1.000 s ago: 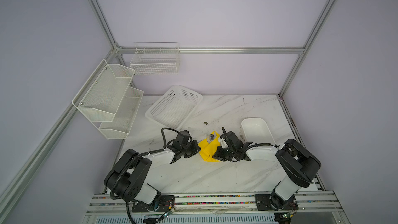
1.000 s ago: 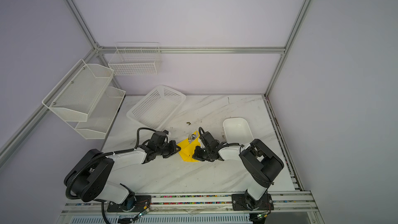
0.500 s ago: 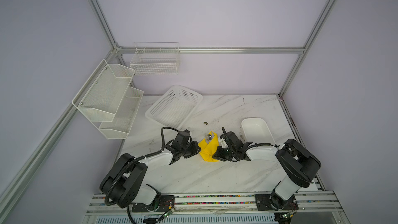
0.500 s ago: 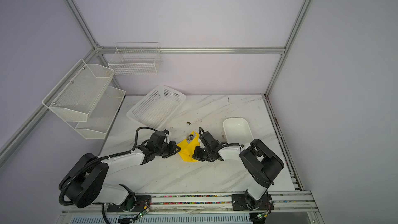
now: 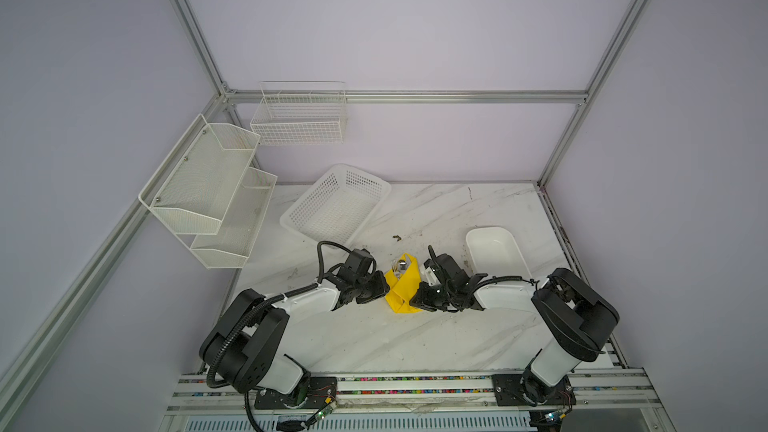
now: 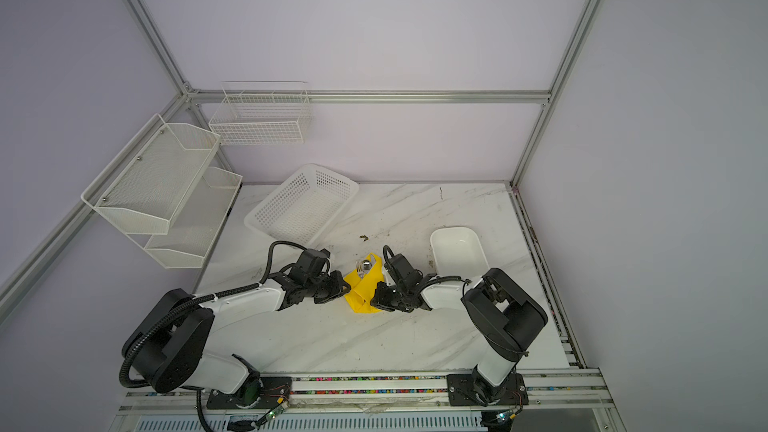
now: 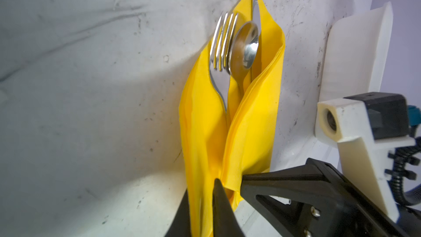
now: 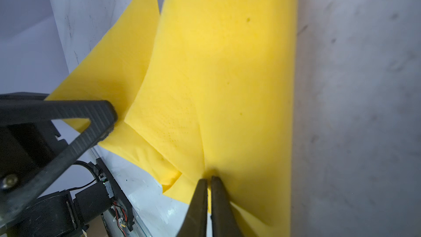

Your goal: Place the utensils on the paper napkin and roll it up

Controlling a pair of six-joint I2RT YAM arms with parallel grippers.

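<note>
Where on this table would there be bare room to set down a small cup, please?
The widest bare marble lies along the front rail, in the middle. Another patch lies at the back, between the perforated basket and the white tray. The middle is crowded: the left end effector and right end effector both meet at the napkin.

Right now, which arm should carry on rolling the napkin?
Probably left: the right fingers stay still and pinch the outer flap of the napkin, already lapped over the fork and spoon. The left fingers straddle the under flap.
</note>
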